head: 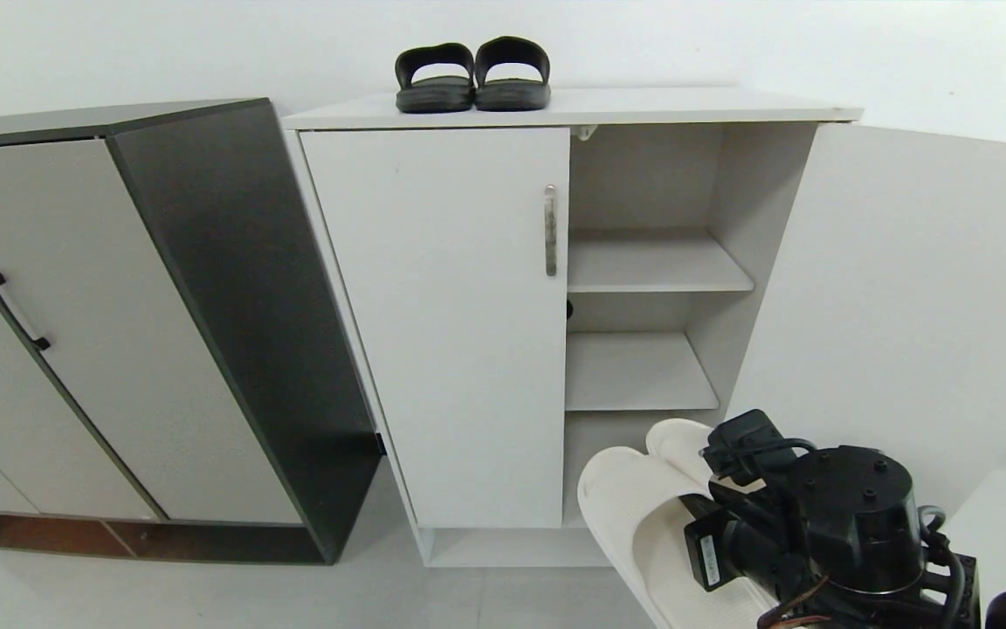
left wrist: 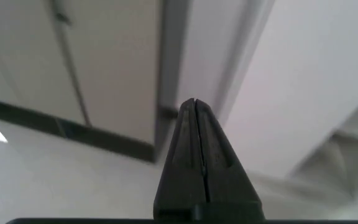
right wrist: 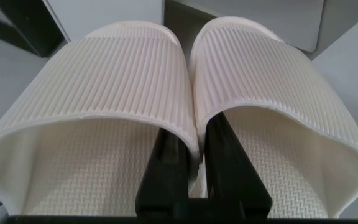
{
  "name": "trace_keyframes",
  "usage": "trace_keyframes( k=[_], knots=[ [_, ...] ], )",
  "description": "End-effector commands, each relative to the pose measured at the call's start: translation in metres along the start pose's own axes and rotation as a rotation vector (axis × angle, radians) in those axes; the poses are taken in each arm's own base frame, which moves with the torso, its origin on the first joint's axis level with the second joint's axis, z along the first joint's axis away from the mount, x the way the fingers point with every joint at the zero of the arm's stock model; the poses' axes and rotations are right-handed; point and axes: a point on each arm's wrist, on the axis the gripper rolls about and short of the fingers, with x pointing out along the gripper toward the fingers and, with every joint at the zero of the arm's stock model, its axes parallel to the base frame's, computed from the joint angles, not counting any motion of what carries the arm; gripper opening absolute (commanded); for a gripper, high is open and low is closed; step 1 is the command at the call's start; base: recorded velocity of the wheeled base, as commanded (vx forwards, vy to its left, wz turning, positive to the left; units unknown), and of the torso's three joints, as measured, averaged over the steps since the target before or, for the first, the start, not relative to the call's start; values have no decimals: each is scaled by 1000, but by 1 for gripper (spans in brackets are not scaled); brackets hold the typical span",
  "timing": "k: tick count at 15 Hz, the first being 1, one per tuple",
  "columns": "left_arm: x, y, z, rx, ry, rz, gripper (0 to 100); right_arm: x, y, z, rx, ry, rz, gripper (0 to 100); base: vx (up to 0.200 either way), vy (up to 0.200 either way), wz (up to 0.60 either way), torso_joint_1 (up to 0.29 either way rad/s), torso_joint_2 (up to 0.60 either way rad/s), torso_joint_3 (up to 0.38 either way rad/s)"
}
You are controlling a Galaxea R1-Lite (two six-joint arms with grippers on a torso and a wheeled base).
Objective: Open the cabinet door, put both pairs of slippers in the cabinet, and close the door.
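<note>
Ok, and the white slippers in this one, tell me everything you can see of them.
The white slippers are a cream-white pair that looks like soft foam, with wide ribbed straps and patterned footbeds. They lie side by side, inner edges touching. The right gripper is shut on the two adjoining strap edges, its fingers reaching into the openings. In the head view the pair is held low, toes toward the cabinet, in front of its open right half near the lowest compartment.

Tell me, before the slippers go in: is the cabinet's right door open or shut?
Open: the right door stands wide, baring the shelves inside; the left door is shut.
</note>
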Motion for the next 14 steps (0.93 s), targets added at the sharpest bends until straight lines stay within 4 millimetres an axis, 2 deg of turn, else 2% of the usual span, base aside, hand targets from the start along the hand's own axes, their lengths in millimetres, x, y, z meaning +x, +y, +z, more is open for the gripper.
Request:
trace_keyframes(
  k=[1,3,4,6,7,9,11,14],
  knots=[
    [-44,18,-85,-13,-66,201,0,2,1,-1,-2,7,0,0,0,0,0,0,0,0],
    [-35,12,-108,81,-23,-114,0,2,2,-2,-4,7,7,0,0,0,0,0,0,0],
    [-35,11,-113,84,27,-152,0,2,2,-2,-5,9,7,0,0,0,0,0,0,0],
    [-35,10,-113,155,19,-264,0,3,3,-2,-7,8,7,0,0,0,0,0,0,0],
    [-36,13,-114,147,8,-411,0,3,2,-1,-5,2,8,0,0,0,0,0,0,0],
    [-39,14,-114,128,-29,-339,0,2,5,-1,-7,-4,15,0,0,0,0,0,0,0],
    [-40,17,-115,133,-67,-197,0,1,7,-1,-9,-6,26,0,0,0,0,0,0,0],
    [-41,14,-115,129,-64,-313,0,0,12,2,-3,-22,33,0,0,0,0,0,0,0]
  ],
)
